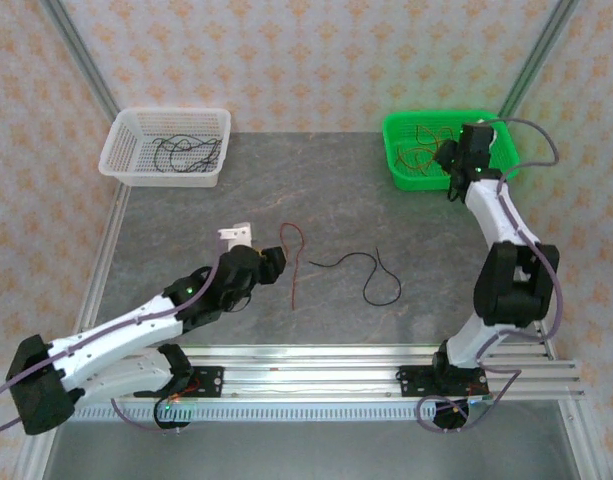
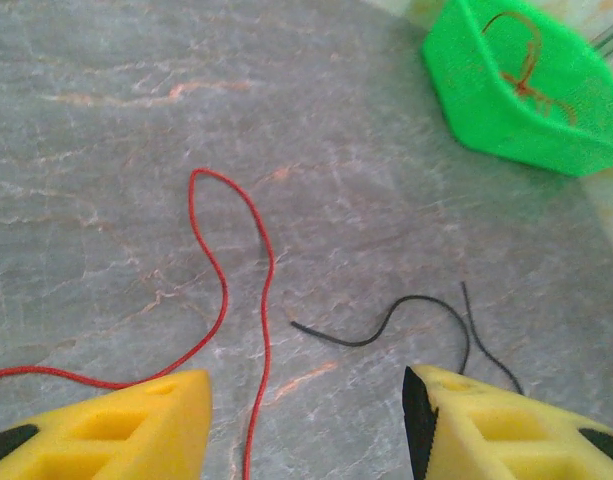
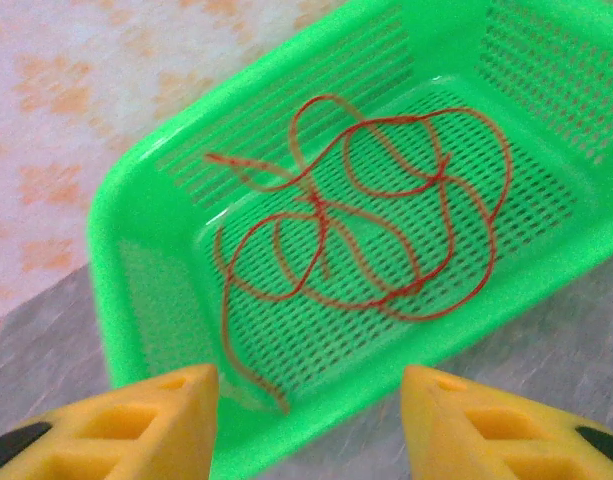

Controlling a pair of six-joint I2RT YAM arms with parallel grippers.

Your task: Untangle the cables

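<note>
There were two baskets, a white basket (image 1: 161, 178) and a green basket (image 1: 414, 184), and two loose cables (a red cable (image 2: 270, 270), a black cable (image 2: 418, 297)); those in the baskets were too tangled to count.

Lab rig: aluminium frame (image 1: 386, 356), patterned walls (image 1: 316, 60)

Glossy green plastic mesh basket (image 3: 146, 290), matt grey veined tabletop (image 2: 106, 130), thin smooth red cable (image 2: 270, 280).

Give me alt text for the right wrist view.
A loose tangle of red cables lies in a green basket on the grey table. The right gripper, open and empty, hovers before the basket's near wall.
</note>
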